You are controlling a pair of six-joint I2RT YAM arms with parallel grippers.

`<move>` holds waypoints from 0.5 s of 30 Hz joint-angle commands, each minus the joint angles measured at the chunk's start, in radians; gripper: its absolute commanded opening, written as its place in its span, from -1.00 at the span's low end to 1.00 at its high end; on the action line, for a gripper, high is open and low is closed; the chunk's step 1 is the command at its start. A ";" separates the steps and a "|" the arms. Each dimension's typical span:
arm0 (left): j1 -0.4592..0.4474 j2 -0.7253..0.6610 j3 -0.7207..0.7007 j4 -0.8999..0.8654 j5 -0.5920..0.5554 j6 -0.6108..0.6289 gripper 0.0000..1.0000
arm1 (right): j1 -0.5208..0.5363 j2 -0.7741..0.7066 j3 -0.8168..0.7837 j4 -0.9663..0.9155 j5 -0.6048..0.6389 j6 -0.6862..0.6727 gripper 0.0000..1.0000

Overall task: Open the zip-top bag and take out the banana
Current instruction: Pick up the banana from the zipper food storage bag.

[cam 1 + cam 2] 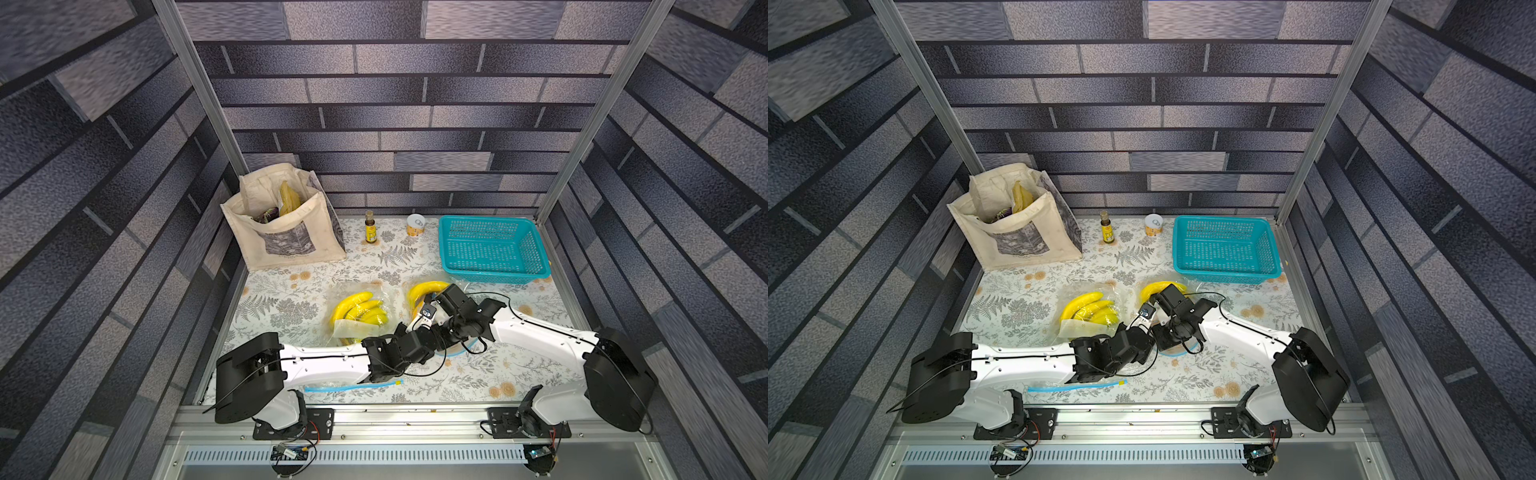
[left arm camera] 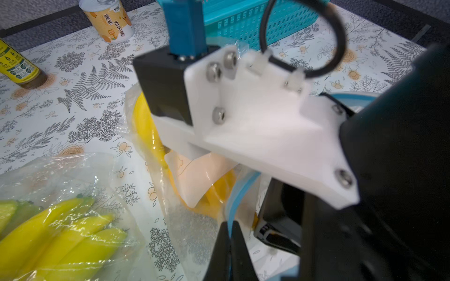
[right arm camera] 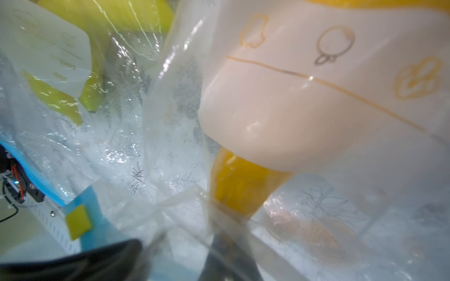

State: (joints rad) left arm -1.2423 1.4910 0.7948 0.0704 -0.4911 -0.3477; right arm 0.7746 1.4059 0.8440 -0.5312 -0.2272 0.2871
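One teal basket [image 1: 496, 277] serves as the marker here. Just in front of its near left corner lies one zip-top bag [image 2: 192, 226] with bananas still inside it, curved and yellow behind the clear film and a white printed panel.

Both arms meet at this bag. The left gripper [image 2: 229, 233] has its jaws pressed together on the bag's blue zip edge, on the side away from the basket. The right gripper [image 1: 430, 298] reaches in at the bananas from the basket side. Its jaws are close together, but through the crinkled plastic I cannot tell whether they pinch film, the bananas' stem or nothing.

A second bag [image 1: 345, 291], further left of the basket, holds a bunch of bananas [image 1: 359, 311] with at least four in view. One blue zip strip [image 1: 349, 386] with a yellow slider lies well in front of the basket, partly under the left arm.

Left of the basket along the back stand one can [image 1: 416, 225], one small bottle [image 1: 370, 227], then one cloth tote [image 1: 286, 232].
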 commanded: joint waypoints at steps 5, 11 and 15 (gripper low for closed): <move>-0.013 0.021 0.033 -0.069 -0.121 0.014 -0.95 | -0.029 0.002 0.030 -0.147 -0.228 -0.052 -0.91; 0.007 0.032 0.066 -0.102 -0.155 -0.005 -0.93 | -0.029 -0.040 0.039 -0.278 -0.327 -0.102 -0.89; 0.024 0.048 0.099 -0.134 -0.163 -0.008 -0.92 | -0.029 -0.121 0.062 -0.343 -0.424 -0.146 -0.90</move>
State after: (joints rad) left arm -1.2331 1.5219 0.8524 -0.0147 -0.6121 -0.3454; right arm 0.7475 1.3464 0.8684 -0.7647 -0.5327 0.1921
